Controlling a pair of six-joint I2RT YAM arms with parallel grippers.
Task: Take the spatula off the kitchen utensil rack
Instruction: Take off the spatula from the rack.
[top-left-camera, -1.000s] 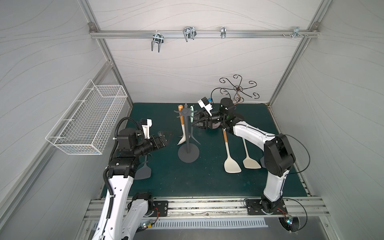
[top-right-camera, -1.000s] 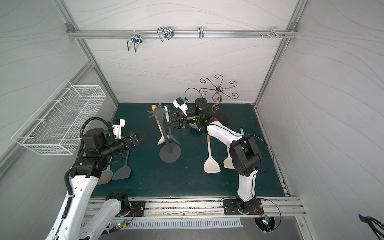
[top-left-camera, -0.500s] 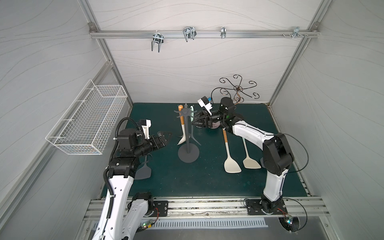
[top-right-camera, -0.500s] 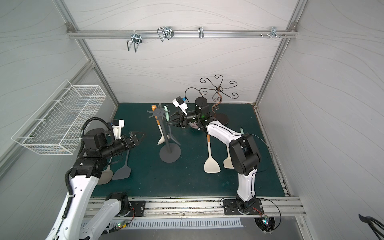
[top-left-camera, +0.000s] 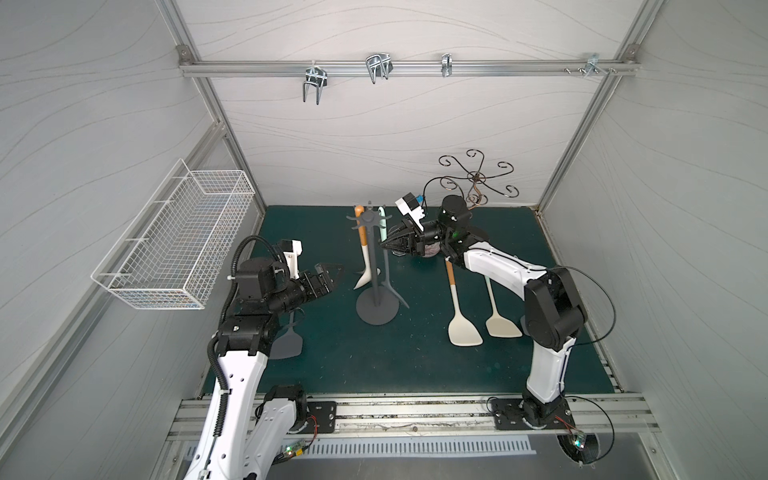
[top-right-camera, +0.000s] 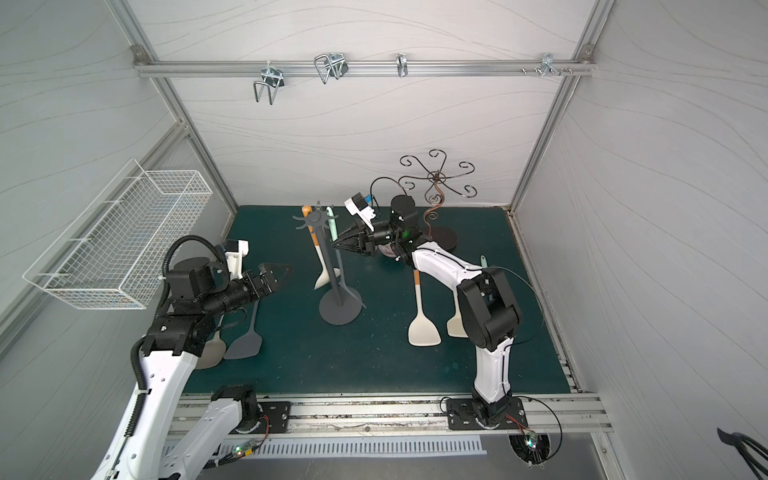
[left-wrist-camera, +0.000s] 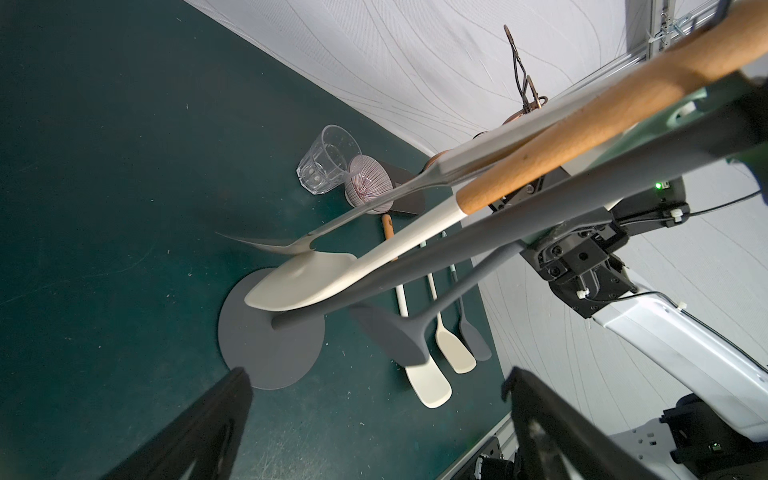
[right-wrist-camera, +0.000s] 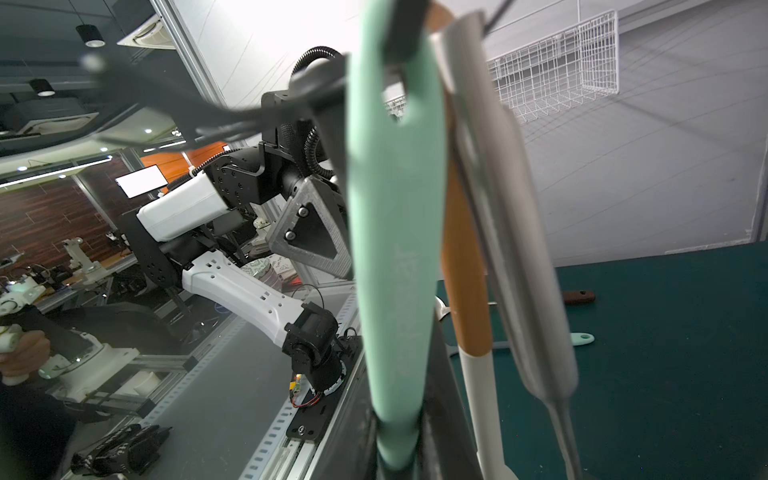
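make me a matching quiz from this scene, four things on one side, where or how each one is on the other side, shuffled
Things
1. left gripper
2. right gripper
3. white wire basket
4. clear glass

Place or state
A. on the green mat, beside the striped bowl
B. shut on the mint-handled spatula hanging on the kitchen utensil rack
C. up on the side wall
D. open, holding nothing

Pairs: 1-D, 2-B, 3-C, 4-A
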